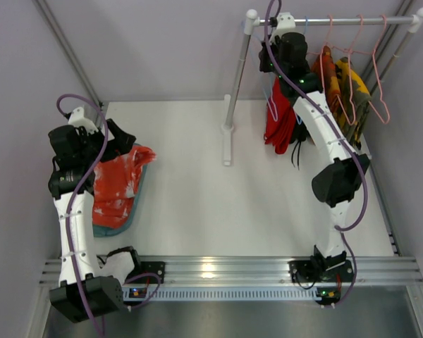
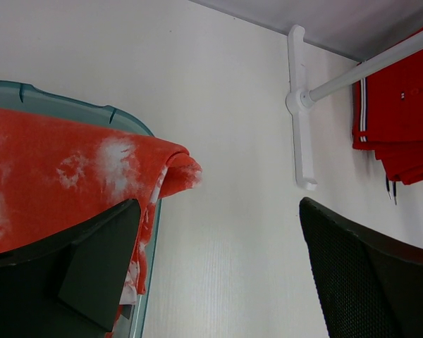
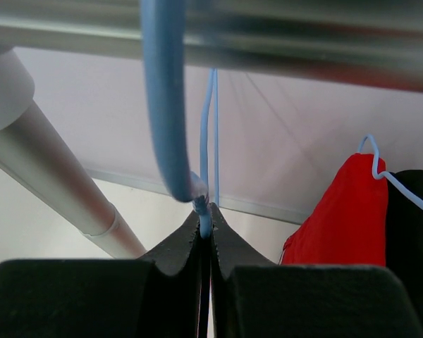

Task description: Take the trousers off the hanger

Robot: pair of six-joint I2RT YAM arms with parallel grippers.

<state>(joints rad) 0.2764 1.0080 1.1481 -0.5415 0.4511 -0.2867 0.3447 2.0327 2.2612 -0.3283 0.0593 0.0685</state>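
Top external view: the right arm reaches to the far right of the counter [image 1: 197,183], with its right pincer [image 1: 285,29] up at the rail [image 1: 338,21]. The plain red trousers [image 1: 279,125] hang below the rail, just left of that arm. The yellow-and-orange garments [image 1: 344,83] hang further right.

Right wrist view: the right pincer [image 3: 206,220] is closed on the thin wire of a blue hanger [image 3: 162,105], just below the rail [image 3: 282,32] over which the hook sits. Red cloth [image 3: 338,211] shows to the right under another blue wire. These views do not settle whether the gripped hanger carries it.

Left wrist view: the left pincer [image 2: 218,208] is open and holds nothing. It hovers at the far left, beside the blotched orange-red trousers [image 2: 63,179], which lie draped over the rim of a teal bin [image 2: 70,105].

Step in hand, by judgement: one pair is already off and binned, and the red pair is being addressed at the hanger.

Next move: let go of the hanger, leaving its hook on the rail. The right pincer must then be brought to the red trousers so that the cloth can be pulled free.
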